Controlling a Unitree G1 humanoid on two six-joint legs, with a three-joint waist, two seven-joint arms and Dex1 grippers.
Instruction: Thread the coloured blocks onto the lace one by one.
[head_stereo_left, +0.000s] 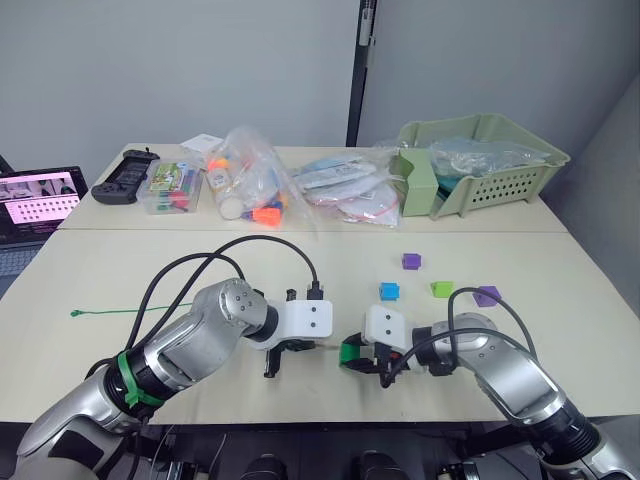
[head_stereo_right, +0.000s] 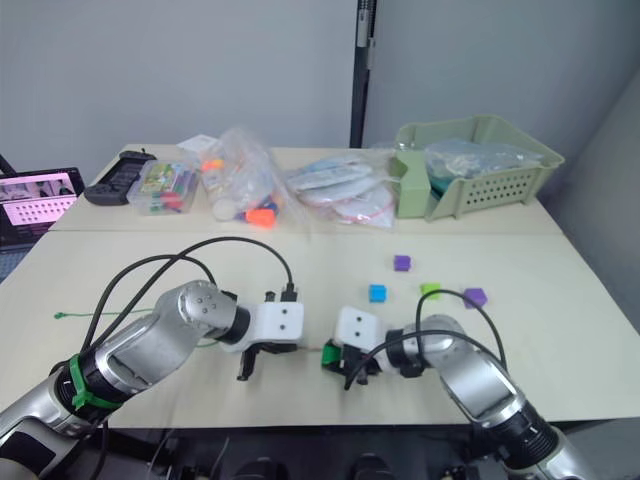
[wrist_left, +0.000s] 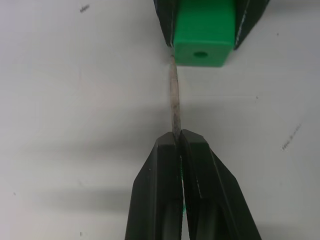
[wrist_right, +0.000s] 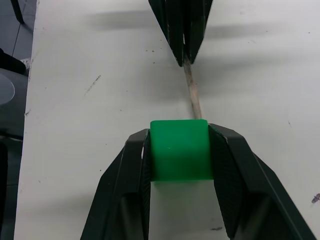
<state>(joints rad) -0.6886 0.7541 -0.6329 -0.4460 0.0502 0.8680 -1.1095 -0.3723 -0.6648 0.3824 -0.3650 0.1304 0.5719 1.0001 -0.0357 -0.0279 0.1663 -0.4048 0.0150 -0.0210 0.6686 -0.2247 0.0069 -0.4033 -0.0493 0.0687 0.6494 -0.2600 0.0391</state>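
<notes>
Head stereo pair looks down over table (head_stereo_left: 300, 270); wrist views face each other, close.

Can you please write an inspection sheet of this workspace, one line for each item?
Surface: pale table, small dark marks.
Job's things: dark green block held; stiff tip of the lace touches its face beside the hole, not yet in. Purple blocks, blue block, light green block lie loose.
Clutter: plastic bags, marker case, green basket, black controller.
Grippers: left gripper shut on the lace; right gripper shut on the dark green block.
Cables: black cables loop over both arms.
Surroundings: grey wall, lit screen at the left.
</notes>
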